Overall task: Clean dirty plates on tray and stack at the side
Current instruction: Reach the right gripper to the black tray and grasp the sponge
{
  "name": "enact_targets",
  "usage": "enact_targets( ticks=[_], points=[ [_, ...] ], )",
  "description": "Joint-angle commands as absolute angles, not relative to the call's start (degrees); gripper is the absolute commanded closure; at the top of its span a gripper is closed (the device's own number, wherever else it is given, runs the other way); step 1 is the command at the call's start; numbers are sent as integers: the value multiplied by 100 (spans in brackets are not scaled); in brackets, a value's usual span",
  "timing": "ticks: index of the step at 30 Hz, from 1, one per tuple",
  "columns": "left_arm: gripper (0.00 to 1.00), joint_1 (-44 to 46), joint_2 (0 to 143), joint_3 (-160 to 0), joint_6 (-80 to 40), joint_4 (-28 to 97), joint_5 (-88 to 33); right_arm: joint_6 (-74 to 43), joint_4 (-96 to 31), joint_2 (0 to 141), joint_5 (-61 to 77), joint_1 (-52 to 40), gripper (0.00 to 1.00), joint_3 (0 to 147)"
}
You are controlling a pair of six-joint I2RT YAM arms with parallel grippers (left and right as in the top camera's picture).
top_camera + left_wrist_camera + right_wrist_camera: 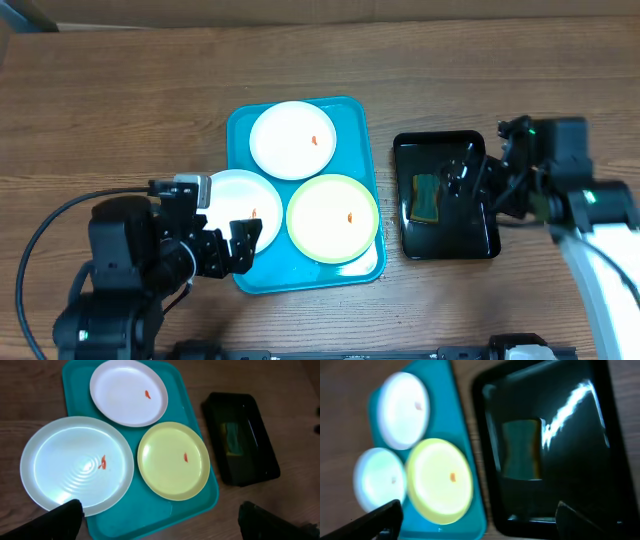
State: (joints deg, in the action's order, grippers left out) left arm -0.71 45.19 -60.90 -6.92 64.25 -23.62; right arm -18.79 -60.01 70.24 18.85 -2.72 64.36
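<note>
The turquoise tray (364, 130) holds three plates, each with a small orange-red smear. A white plate (285, 140) lies at the back, a second white plate (235, 195) at the front left, and the yellow-green plate (325, 215) at the front right. They also show in the left wrist view: back white plate (125, 395), front white plate (65, 465), yellow-green plate (170, 462), tray (165, 510). My left gripper (238, 243) is open and empty at the tray's front left edge. My right gripper (462, 172) is open and empty above the black tray.
A glossy black tray (445, 240) stands right of the turquoise tray and holds a green-and-yellow sponge (427, 197). It shows in the right wrist view (485, 435) with the sponge (521, 450). Bare wooden table surrounds both trays.
</note>
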Motion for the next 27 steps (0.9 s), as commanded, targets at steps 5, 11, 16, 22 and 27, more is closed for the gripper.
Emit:
enact_targets(
  ticks=[5, 11, 16, 22, 27],
  points=[
    [0, -34, 4748, -6187, -768, 6403, -2974, -1798, -5833, 8729, 1330, -683, 38, 6357],
    [0, -34, 4746, -6187, -770, 6469, -2967, -2355, -5404, 9695, 482, -1258, 48, 6357],
    [0, -34, 4748, -6187, -770, 6517, -2963, -2781, -5181, 10119, -202, -1431, 48, 6357],
    [0, -34, 4748, -6187, -770, 6512, -2961, -2880, -4823, 10333, -259, -1433, 59, 6235],
    [0, -34, 4751, -6187, -770, 6512, -2961, -2880, -4508, 10333, -141, -1435, 77, 5957]
  ],
)
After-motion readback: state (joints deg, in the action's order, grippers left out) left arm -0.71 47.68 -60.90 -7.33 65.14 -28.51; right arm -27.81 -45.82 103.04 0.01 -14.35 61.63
